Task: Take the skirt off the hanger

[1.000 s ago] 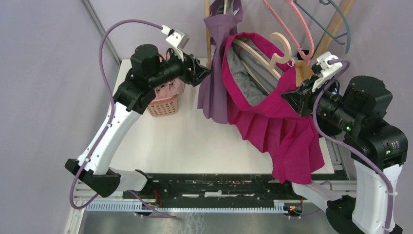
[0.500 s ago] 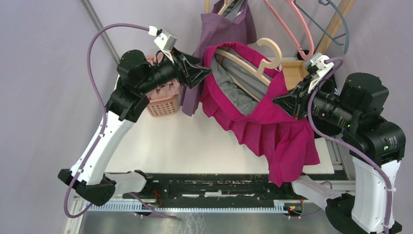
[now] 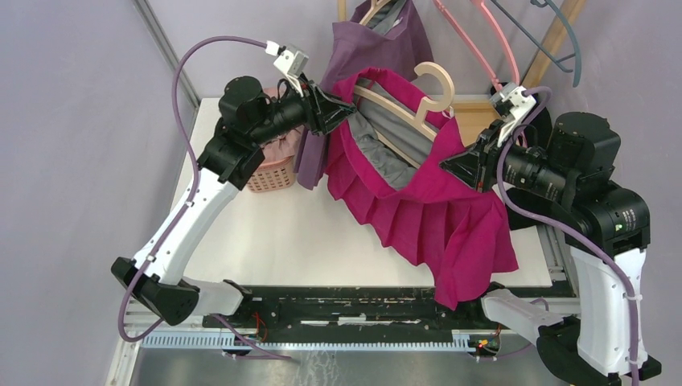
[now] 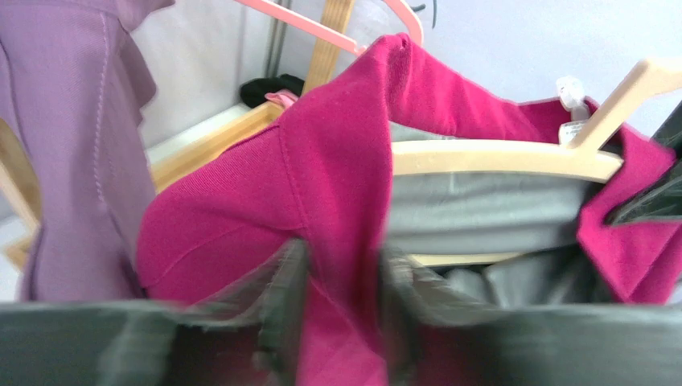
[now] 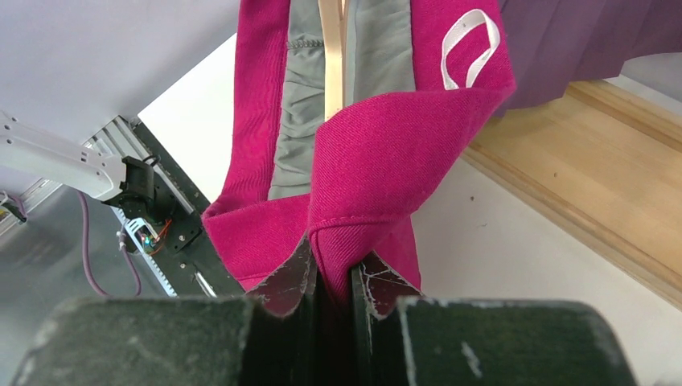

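Observation:
A magenta pleated skirt [image 3: 426, 217] with grey lining hangs stretched in the air between both arms, its waist around a pale wooden hanger [image 3: 418, 100]. My left gripper [image 3: 344, 111] is closing on the skirt's waistband at its far left end; the left wrist view shows the band [image 4: 338, 241] between the blurred fingers and the hanger bar [image 4: 499, 157] beyond. My right gripper [image 3: 452, 167] is shut on the waistband's right end, and the right wrist view shows a fold of magenta cloth [image 5: 378, 177] squeezed between the fingertips [image 5: 293, 281].
A purple garment [image 3: 362, 48] hangs on the rack behind the skirt. A pink basket [image 3: 269, 173] with cloth stands at the back left of the white table [image 3: 265, 241]. Pink and grey hangers [image 3: 499, 48] hang at the back right beside a wooden frame [image 3: 482, 108].
The right arm has moved slightly left with the skirt and the hanger. The left gripper has gone up and slightly right, and the skirt's hem hangs lower over the table front.

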Controlling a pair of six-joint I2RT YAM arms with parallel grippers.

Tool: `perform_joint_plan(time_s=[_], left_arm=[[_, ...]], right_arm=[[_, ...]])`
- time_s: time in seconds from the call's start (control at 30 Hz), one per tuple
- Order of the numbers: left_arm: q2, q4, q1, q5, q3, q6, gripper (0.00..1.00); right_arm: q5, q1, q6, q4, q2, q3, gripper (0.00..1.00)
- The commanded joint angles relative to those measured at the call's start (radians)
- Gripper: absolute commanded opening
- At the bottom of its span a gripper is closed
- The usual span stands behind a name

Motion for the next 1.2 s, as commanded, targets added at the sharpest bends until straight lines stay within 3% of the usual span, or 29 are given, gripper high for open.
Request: perform_joint_plan(time_s=[0.0, 0.03, 0.1, 0.3, 0.6, 0.8, 0.97, 1.07, 1.17], left_arm=[[0.025, 0.074, 0.003, 0.045, 0.046, -0.045, 0.23], [0.034, 0.07, 0.003, 0.042, 0.048, -0.044, 0.07], [0.049, 0.066, 0.004, 0.03, 0.05, -0.044, 0.03], [0.06, 0.01, 0.003, -0.013, 0.108, 0.001, 0.03], [0.048, -0.247, 0.014, -0.329, 0.3, 0.28, 0.03], [0.12, -0.221, 0.059, -0.355, 0.271, 0.323, 0.03], [0.194, -0.205, 0.069, -0.298, 0.32, 0.348, 0.03], [0.224, -0.232, 0.072, -0.34, 0.37, 0.385, 0.03], [0.222, -0.246, 0.075, -0.326, 0.376, 0.39, 0.19]], right_arm=[[-0.039, 0.007, 0.017, 0.197, -0.016, 0.014, 0.01], [-0.038, 0.007, 0.016, 0.197, -0.016, 0.012, 0.01], [-0.039, 0.007, 0.014, 0.198, -0.014, 0.012, 0.01], [-0.039, 0.007, 0.007, 0.198, -0.008, 0.009, 0.01], [-0.035, 0.008, -0.014, 0.168, -0.023, -0.02, 0.01], [-0.069, 0.01, 0.009, 0.163, -0.023, -0.01, 0.01], [-0.074, 0.01, 0.014, 0.149, -0.024, -0.006, 0.01], [-0.072, 0.011, 0.005, 0.139, -0.025, -0.006, 0.01], [-0.068, 0.01, 0.002, 0.137, -0.024, -0.007, 0.01]])
